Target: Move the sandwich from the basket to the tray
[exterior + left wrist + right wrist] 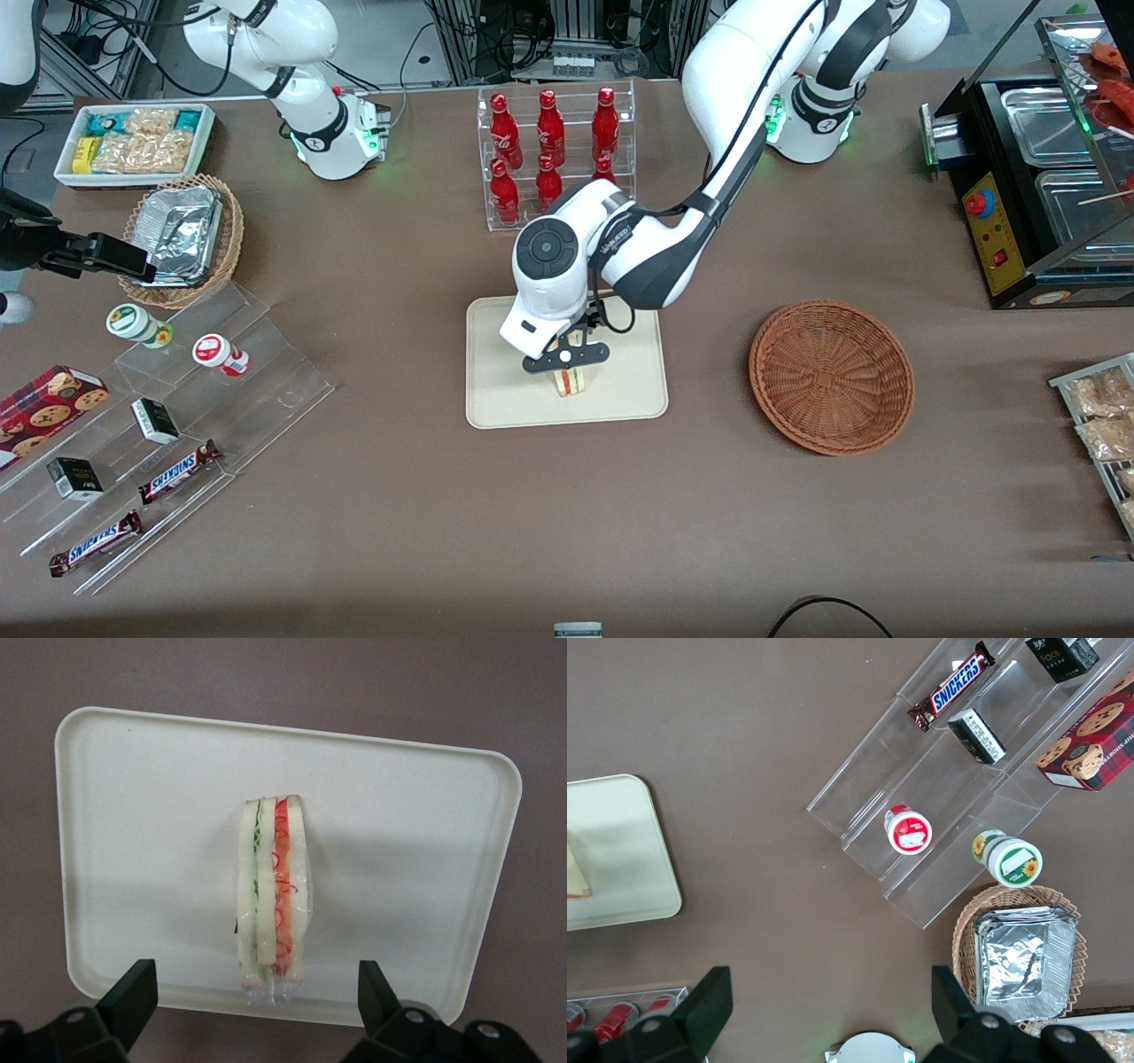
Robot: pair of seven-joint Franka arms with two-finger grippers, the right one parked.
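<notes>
Currently the sandwich [273, 895] is standing on its edge on the tray [133, 815], near the tray's middle, with its red, orange and green layers showing. The gripper [567, 358] is hovering directly above the sandwich, its fingers [131, 994] spread wide to either side and touching neither bread nor tray. Relative to the tray, the basket [831, 377] is sitting well apart toward the working arm's end of the table, holding nothing.
</notes>
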